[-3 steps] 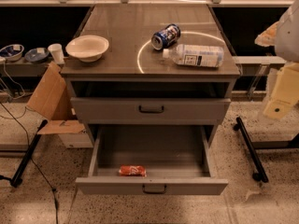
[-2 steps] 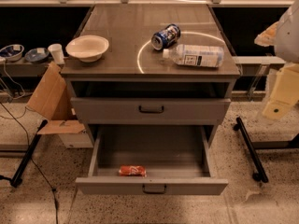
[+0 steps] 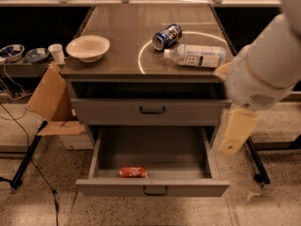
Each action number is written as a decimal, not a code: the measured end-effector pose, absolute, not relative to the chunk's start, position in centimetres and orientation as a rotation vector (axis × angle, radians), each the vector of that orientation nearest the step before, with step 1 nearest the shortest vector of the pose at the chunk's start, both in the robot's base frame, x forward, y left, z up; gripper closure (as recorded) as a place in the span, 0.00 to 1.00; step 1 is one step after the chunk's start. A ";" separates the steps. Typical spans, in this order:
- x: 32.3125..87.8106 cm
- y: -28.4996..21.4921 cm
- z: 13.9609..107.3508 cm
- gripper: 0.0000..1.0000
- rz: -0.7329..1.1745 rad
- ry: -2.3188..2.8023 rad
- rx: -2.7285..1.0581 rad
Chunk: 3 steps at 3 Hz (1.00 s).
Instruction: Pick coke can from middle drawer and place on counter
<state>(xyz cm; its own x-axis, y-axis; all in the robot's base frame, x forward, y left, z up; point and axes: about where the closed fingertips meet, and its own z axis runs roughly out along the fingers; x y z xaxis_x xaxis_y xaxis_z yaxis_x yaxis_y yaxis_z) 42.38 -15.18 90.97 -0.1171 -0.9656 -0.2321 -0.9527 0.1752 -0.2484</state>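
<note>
- Red coke can (image 3: 132,172) is lying on its side in the open middle drawer (image 3: 155,149), close to the front wall.
- The tool (image 3: 235,131) is hanging at the right, covering the closed upper drawer's right corner. It is looking blurry, so I cannot tell how it is set.
- The big white arm (image 3: 273,55) is hiding the right corner of the tabletop (image 3: 122,27).
- A blue can (image 3: 167,36), a bottle (image 3: 196,55) and a bowl (image 3: 88,47) are sitting on the tabletop.

A white bowl (image 3: 87,47) sits upper left of centre; a blue-and-white can (image 3: 167,36) lies on its side at upper centre, just above a clear plastic bottle (image 3: 198,55), also lying down; a cardboard box (image 3: 49,97) leans at the left; a small white cup (image 3: 57,53) stands above it; the end effector (image 3: 235,132) hangs right of centre.
</note>
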 end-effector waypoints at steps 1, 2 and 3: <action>41.6 -10.5 85.5 0.00 0.008 2.063 -1.864; 41.2 -4.8 79.7 0.00 0.020 2.023 -1.906; 42.1 1.2 73.5 0.00 0.028 1.982 -1.962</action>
<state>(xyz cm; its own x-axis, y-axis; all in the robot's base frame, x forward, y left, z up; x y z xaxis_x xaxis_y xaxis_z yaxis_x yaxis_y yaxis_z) 42.13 1.19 73.46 0.0210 -0.9657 -0.2589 -0.9726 0.0402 -0.2290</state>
